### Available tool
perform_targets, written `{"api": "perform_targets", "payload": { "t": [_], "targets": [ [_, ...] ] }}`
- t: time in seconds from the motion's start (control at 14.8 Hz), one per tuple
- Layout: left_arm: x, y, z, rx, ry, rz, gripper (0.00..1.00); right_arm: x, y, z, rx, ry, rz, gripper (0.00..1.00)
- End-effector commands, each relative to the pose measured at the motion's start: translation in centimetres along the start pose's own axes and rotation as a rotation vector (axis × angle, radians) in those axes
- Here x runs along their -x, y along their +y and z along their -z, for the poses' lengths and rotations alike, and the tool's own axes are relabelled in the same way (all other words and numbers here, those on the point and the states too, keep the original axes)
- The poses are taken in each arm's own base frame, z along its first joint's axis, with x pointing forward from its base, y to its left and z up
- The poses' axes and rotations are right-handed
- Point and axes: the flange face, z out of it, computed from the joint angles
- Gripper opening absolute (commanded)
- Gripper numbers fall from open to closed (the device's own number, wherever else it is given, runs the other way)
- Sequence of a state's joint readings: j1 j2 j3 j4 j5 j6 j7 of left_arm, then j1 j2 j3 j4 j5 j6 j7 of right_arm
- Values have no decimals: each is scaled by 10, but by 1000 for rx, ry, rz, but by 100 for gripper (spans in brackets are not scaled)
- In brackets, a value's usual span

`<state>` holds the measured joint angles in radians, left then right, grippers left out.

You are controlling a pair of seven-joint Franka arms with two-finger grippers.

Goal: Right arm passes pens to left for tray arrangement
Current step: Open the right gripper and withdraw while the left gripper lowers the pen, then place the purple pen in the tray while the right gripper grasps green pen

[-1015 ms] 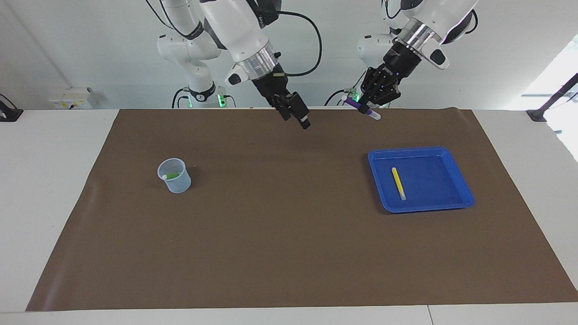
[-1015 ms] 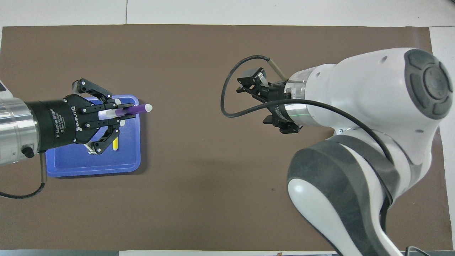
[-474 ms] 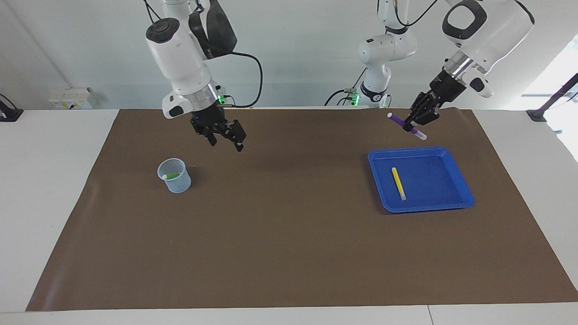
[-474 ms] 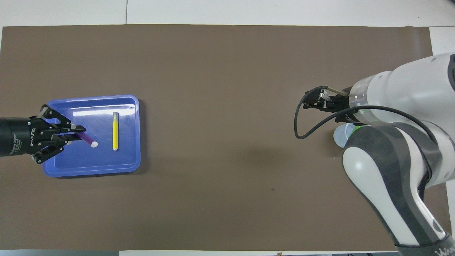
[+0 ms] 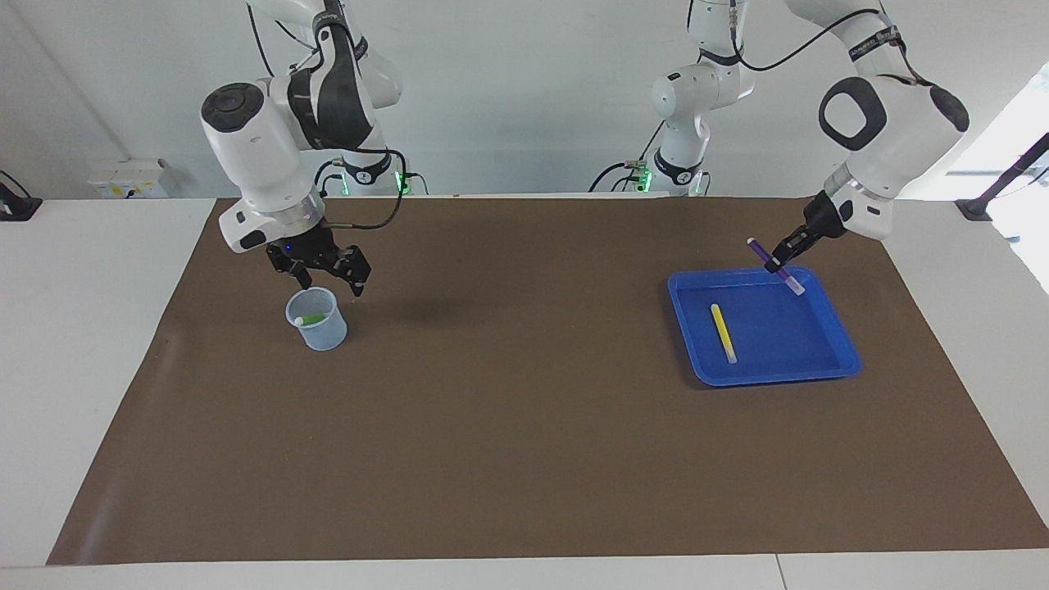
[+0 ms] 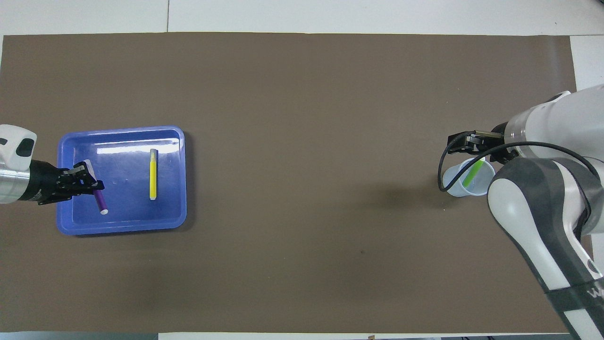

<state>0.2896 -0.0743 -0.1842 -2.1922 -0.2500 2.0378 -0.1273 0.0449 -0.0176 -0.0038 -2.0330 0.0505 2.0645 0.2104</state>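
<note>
The blue tray (image 5: 791, 332) (image 6: 127, 189) lies toward the left arm's end of the table, and a yellow pen (image 5: 722, 332) (image 6: 153, 174) rests flat in it. My left gripper (image 5: 777, 260) (image 6: 92, 185) is shut on a purple pen (image 5: 783, 272) (image 6: 99, 198), held slanted above the tray. A green pen (image 5: 310, 319) (image 6: 473, 172) leans inside a translucent cup (image 5: 325, 333) (image 6: 454, 183) toward the right arm's end. My right gripper (image 5: 331, 283) (image 6: 460, 144) hangs open just above the cup's rim and holds nothing.
A brown mat (image 5: 508, 410) covers most of the white table. The right arm's black wrist cable (image 6: 441, 165) loops beside the cup. The right arm's large upper links hide the mat's corner in the overhead view.
The right arm swung from over the mat's middle to above the cup and came down. The left arm carried the purple pen toward its end of the table and lowered it over the tray.
</note>
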Motion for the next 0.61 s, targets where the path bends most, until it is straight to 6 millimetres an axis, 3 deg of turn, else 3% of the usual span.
{"api": "perform_targets", "payload": {
  "t": [0.0,0.34,0.54],
  "targets": [
    [-23,-5,-40,-89,-8,-166,0,6,31,-26,14,23,61,92],
    [-35,-5,-83,-152,-20,-254,0,11,37,-55,14,51,81,87],
    [-37,0,-92,-151,-19,-265,0,9,49,-62,18,45,117,84]
  ]
}}
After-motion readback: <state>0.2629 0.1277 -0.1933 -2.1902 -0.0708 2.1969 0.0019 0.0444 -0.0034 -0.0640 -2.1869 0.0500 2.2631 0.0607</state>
